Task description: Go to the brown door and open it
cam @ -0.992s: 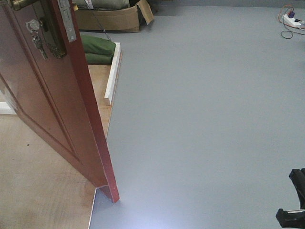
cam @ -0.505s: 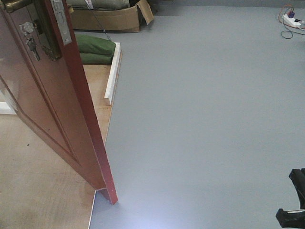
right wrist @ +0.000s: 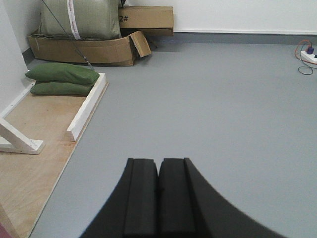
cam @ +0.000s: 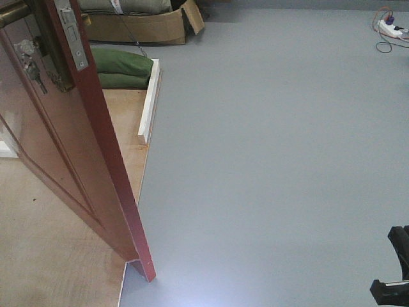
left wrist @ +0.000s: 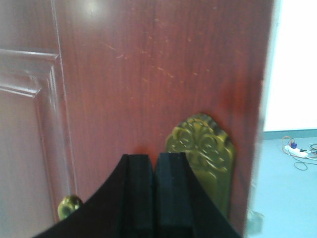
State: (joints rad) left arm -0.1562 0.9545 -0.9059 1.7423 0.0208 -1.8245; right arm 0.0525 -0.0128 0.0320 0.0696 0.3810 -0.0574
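1. Left tool [left wrist: 156, 162], clenched empty, faces the brown door [left wrist: 148, 74] beside its brass backplate [left wrist: 210, 148]; right tool [right wrist: 158, 167] likewise clenched.
2. Door stands ajar; opening seems underway.
3. Next: push it wider.

A black part of the robot [cam: 392, 286] shows at the lower right edge; I cannot tell if it is the gripper. Well apart from it, to its left, the brown door [cam: 70, 166] stands open with its narrow edge toward me. The silver latch plate [cam: 71, 34] is on this edge, near the top. Further left, small keys [cam: 30, 66] hang under the brass handle [cam: 13, 13]. The grey floor [cam: 275, 160] lies between door and black part. Beyond the door lie a white beam [cam: 148, 102], green cushions [cam: 121, 67] and a cardboard box [cam: 144, 27]. Far ahead of the black part is a white power strip [cam: 393, 27].
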